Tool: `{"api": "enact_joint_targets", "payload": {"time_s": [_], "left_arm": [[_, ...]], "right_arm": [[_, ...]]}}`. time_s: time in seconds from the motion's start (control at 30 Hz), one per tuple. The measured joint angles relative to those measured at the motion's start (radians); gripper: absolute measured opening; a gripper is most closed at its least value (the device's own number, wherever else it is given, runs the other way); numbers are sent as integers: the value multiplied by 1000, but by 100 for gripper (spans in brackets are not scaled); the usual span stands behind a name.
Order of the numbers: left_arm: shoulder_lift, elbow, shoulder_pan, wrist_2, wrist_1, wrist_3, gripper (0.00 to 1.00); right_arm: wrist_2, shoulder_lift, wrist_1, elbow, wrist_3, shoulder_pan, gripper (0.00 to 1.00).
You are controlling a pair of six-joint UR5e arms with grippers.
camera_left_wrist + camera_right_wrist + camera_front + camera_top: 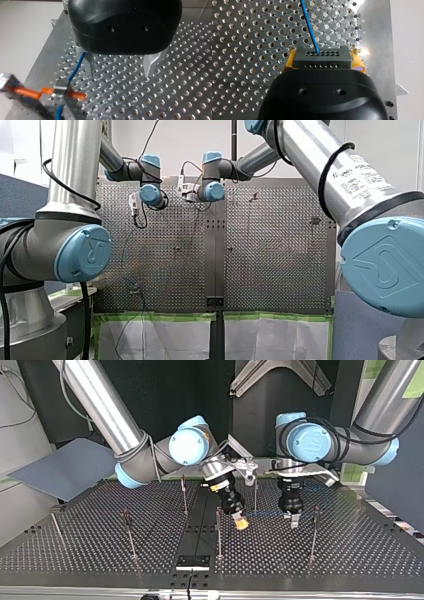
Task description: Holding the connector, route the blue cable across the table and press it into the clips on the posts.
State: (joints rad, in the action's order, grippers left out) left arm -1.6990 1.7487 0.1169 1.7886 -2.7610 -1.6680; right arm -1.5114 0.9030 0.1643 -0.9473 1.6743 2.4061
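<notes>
In the right wrist view my right gripper (pixel 323 65) is shut on a dark grey connector (pixel 322 58), squeezed between its yellow pads (pixel 289 61). The blue cable (pixel 310 30) leaves the connector's face and runs ahead over the perforated plate. In the top view that gripper (pixel 240 523) hangs low near the table's middle. My left gripper (pixel 293 519) stands close beside it. In the left wrist view my left gripper (pixel 120 75) is open, its metal fingers (pixel 151 66) wide apart. The blue cable (pixel 76 67) passes next to one finger, down to a blurred clip with orange parts (pixel 47 92).
Several thin posts stand on the perforated table (pixel 350 550) in the top view: one (pixel 218 532) just in front of the right gripper, one (pixel 313 535) beside the left gripper, others (pixel 130 535) towards the view's left. A small black plate (pixel 192 562) sits at the near edge.
</notes>
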Motion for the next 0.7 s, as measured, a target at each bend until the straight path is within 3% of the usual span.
{"api": "enact_joint_targets", "payload": {"time_s": [0.03, 0.07, 0.1, 0.13, 0.5, 0.7], "left_arm": [[0, 0, 0, 8, 1, -2, 34], [0, 0, 0, 13, 2, -4, 34], [0, 0, 1, 17, 4, -6, 14], [0, 0, 2, 21, 6, -9, 2], [0, 3, 8, 29, 6, -34, 2], [1, 29, 12, 67, -17, -44, 2]], "right_arm": [[0, 0, 0, 0, 0, 0, 0], [0, 0, 0, 0, 0, 0, 0], [0, 0, 0, 0, 0, 0, 0], [0, 0, 0, 0, 0, 0, 0], [0, -1, -3, 0, 1, 0, 0], [-1, -3, -8, -3, 1, 5, 0]]}}
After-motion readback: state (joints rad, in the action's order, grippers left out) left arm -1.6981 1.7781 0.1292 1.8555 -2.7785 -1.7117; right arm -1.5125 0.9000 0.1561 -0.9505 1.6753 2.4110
